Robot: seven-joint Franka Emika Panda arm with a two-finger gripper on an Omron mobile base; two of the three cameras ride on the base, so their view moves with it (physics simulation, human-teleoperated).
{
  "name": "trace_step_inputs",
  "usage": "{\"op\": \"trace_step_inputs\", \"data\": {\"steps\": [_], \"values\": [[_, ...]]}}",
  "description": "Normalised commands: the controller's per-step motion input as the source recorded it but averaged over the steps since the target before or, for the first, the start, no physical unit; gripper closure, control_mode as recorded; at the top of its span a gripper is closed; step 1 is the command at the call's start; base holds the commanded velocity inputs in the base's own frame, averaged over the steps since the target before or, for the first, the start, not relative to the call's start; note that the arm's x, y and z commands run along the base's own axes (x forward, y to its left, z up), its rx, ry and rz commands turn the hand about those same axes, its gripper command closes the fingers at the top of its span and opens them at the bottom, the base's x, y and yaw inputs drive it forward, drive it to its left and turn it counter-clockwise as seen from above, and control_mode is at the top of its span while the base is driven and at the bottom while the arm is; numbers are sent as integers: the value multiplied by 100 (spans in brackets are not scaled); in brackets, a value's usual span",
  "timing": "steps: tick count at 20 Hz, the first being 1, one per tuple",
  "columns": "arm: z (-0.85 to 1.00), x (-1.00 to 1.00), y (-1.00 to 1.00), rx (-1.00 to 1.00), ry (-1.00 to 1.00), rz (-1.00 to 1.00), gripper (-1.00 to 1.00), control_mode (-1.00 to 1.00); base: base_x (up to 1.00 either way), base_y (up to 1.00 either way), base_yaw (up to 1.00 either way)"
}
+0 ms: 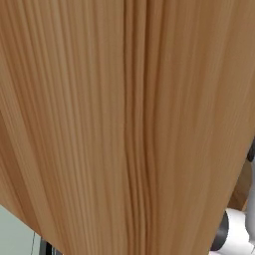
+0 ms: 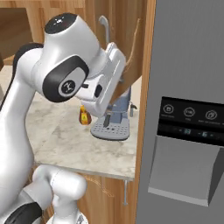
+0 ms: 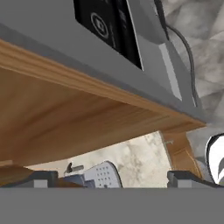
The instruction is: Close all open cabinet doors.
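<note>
The cabinet door [image 1: 124, 124] stood swung out wide, its wood grain close against the left base cam; in the right base view its edge [image 2: 133, 57] showed behind my hand, beside the grey fridge [image 2: 188, 65]. To do this well I judged I needed flat contact on the door face & a steady push along its arc, w/o clipping the fridge. Worktop [image 2: 74, 144] below carried a coffee machine [image 2: 111, 124] & a small amber bottle [image 2: 84, 116]. My gripper [image 3: 111, 179] had fingertips apart, nothing btwn them. Fridge panel [image 2: 190, 120] had icons & digits, too blurred to read.
</note>
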Motion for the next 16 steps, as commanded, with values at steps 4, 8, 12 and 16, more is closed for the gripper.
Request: {"op": "trace_step_inputs", "data": {"steps": [4, 8, 12, 16], "values": [[-16, 62, 24, 18, 21, 36, -100, -100, 0, 0, 0], [-7, 61, 28, 21, 14, 35, -100, -100, 0, 0, 0], [0, 55, 38, 20, 7, 33, -100, -100, 0, 0, 0], [2, 50, 42, 18, 1, 31, -100, -100, 0, 0, 0]]}}
